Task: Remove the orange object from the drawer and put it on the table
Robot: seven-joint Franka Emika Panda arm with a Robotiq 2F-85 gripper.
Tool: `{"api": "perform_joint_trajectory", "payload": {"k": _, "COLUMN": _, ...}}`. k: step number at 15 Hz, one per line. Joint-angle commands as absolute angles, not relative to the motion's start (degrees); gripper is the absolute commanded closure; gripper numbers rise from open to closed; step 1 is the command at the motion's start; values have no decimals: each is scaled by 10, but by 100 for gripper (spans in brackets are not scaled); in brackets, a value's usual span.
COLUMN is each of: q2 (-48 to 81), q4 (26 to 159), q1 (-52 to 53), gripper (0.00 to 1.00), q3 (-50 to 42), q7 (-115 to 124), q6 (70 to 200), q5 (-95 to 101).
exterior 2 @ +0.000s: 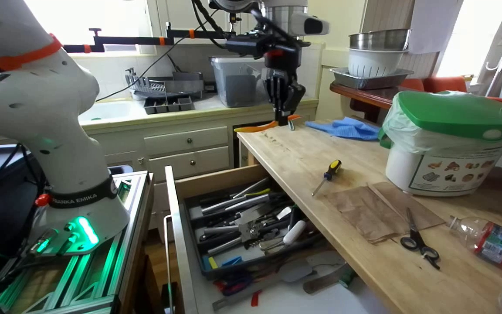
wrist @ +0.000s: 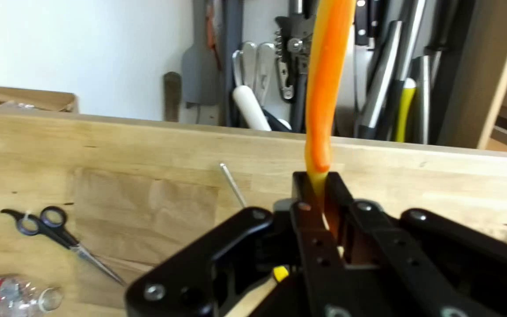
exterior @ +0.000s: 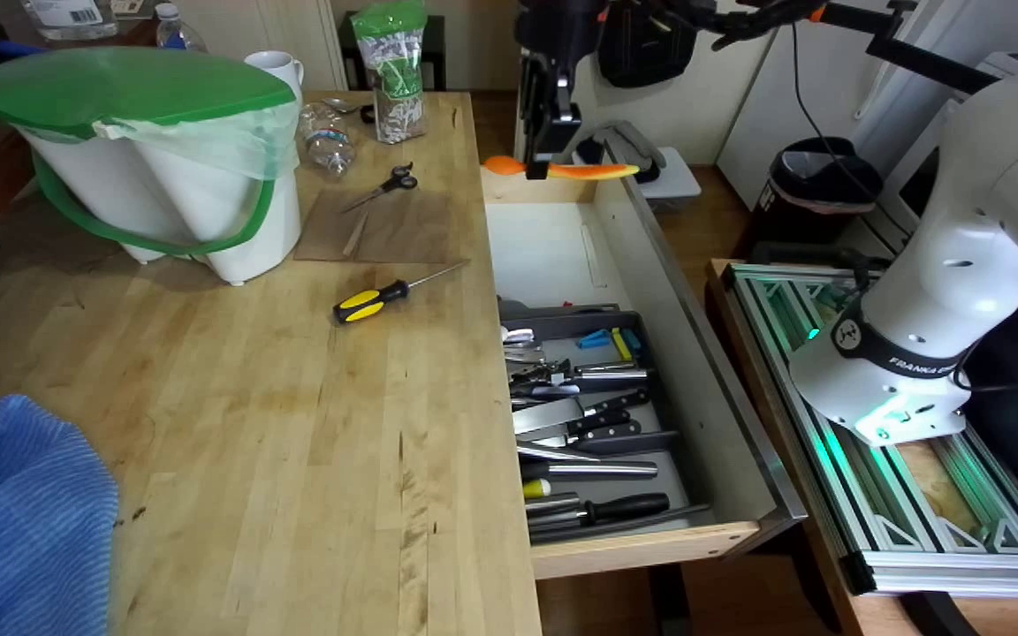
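1. We have the end effector (wrist: 317, 178) pinched around the orange object (wrist: 329, 75), held aloft, out of the drawer (exterior: 544, 252) and not yet set on the surface (exterior: 297, 424).
2. In the wrist view its long end crosses the surface's drawer-side edge; if we let go there, the overhang could tip it into the drawer.
3. Our grip is on a slim section, so a knock could swivel it.
4. Setting down carelessly, we might land it across the screwdriver (exterior: 370, 303).
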State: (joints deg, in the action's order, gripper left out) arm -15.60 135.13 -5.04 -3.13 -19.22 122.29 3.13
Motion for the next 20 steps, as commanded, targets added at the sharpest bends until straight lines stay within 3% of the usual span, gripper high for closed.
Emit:
{"api": "perform_joint_trajectory", "payload": {"k": 1, "q2": -133, "q4": 1332, "q1": -40, "gripper": 89, "q3": -34, "q7": -173, "q6": 1222, "q5": 66}}
{"api": "perform_joint_trajectory", "payload": {"k": 6, "q2": -68, "q4": 1285, "q1": -41, "gripper": 89, "q3": -23, "q7": -154, "q6": 1222, "q5": 103}}
{"api": "perform_joint_trajectory", "payload": {"k": 7, "q2": -68, "q4": 1284, "q1": -41, "gripper": 97, "q3": -23, "q7": -154, "q6": 1222, "q5": 103}}
{"api": "perform_joint_trajectory", "payload": {"k": 20, "q2": 181, "q4": 1077, "q1": 39, "gripper": 97, "q3": 17, "q7": -21, "q6": 1236, "q5": 268}}
